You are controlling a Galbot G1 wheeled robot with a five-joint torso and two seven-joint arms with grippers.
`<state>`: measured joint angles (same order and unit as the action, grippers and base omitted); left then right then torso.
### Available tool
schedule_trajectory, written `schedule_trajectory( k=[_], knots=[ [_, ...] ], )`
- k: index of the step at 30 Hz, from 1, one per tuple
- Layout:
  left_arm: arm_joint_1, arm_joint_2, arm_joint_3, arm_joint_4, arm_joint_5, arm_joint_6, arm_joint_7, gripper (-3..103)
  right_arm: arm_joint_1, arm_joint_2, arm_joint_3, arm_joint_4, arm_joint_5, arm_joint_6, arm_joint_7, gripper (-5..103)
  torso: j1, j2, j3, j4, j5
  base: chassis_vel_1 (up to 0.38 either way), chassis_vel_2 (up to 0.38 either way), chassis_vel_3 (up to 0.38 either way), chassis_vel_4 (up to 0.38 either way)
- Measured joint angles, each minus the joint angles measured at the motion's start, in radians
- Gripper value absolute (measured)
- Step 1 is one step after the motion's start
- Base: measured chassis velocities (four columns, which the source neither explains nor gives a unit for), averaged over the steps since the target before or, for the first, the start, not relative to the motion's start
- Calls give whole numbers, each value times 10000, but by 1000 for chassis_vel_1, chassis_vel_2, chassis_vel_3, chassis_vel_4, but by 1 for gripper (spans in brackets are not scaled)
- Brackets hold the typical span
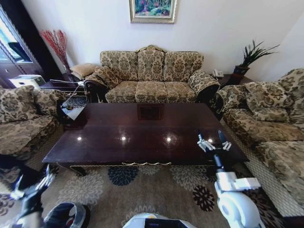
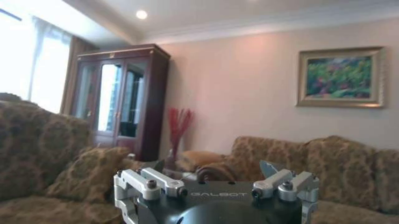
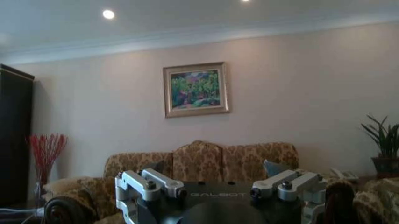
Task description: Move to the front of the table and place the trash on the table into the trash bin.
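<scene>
Both grippers raised with fingers spread, left gripper point(image 1: 32, 186) low, right gripper point(image 1: 213, 141) at the glossy dark reddish-brown table point(image 1: 142, 137), apparently carrying nothing

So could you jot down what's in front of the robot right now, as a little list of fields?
Room: sitting room with patterned sofas
Table: dark glossy coffee table, directly ahead of the robot, top bare of litter
Rug: floral rug under the table's near edge
Left pincer: left pincer open, low at the robot's left, off the table
Right pincer: right pincer open, raised over the table's near right corner, holding nothing
Wall: framed painting above the middle sofa
</scene>
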<state>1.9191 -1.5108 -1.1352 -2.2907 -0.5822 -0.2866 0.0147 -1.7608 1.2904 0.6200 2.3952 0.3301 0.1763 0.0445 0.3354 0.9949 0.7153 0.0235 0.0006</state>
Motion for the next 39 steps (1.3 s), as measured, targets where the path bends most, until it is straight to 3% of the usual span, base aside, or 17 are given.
schedule_trajectory(
  k=[5, 7, 9, 10, 12, 17, 19, 26, 39],
  knots=[
    [156, 504, 337, -1459, 285, 838, -164, 100, -878, 63, 489, 407, -256, 38, -34, 100, 0, 0, 0, -6, -2, 0, 0, 0, 0],
    [215, 923, 741, -2120, 173, 1600, -369, 100, -1237, -79, 905, 529, -262, 21, -31, 100, 0, 0, 0, -5, -5, 0, 0, 0, 0],
    [279, 1299, 1220, -2308, -102, 2416, -710, 100, -1381, -250, 1196, 637, -186, -168, 38, 100, 0, 0, 0, 0, -4, 0, 0, 0, 0],
    [279, 1299, 1220, -2308, -102, 2416, -710, 100, -1381, -250, 1196, 637, -186, -168, 38, 100, 0, 0, 0, 0, -4, 0, 0, 0, 0],
    [353, 1714, 1464, -2319, -389, 3179, -881, 100, -1579, -405, 1410, 959, 392, -782, 343, 100, 0, 0, 0, -1, -5, 0, 0, 0, 0],
    [326, 1975, 1415, -2272, -595, 3772, -930, 100, -1764, -442, 1286, 1078, 618, -1092, 492, 100, 0, 0, 0, -4, -6, 0, 0, 0, 0],
    [308, 1956, 1319, -2229, -899, 4196, -977, 99, -1727, -379, 773, 1080, 600, -1355, 558, 100, 0, 0, 0, -1, -3, 0, 0, 0, 0],
    [-14, 1390, 971, -2166, -1092, 4883, -1113, 98, -1585, -277, -190, 1080, 228, -1818, 622, 100, 0, 0, 0, -1, -6, 0, 0, 0, 0],
    [-45, 1276, 790, -2119, -1163, 4955, -1156, 99, -1525, -436, -254, 1063, 108, -1911, 532, 100, 0, 0, 0, -3, -6, 0, 0, 0, 0]
  ],
)
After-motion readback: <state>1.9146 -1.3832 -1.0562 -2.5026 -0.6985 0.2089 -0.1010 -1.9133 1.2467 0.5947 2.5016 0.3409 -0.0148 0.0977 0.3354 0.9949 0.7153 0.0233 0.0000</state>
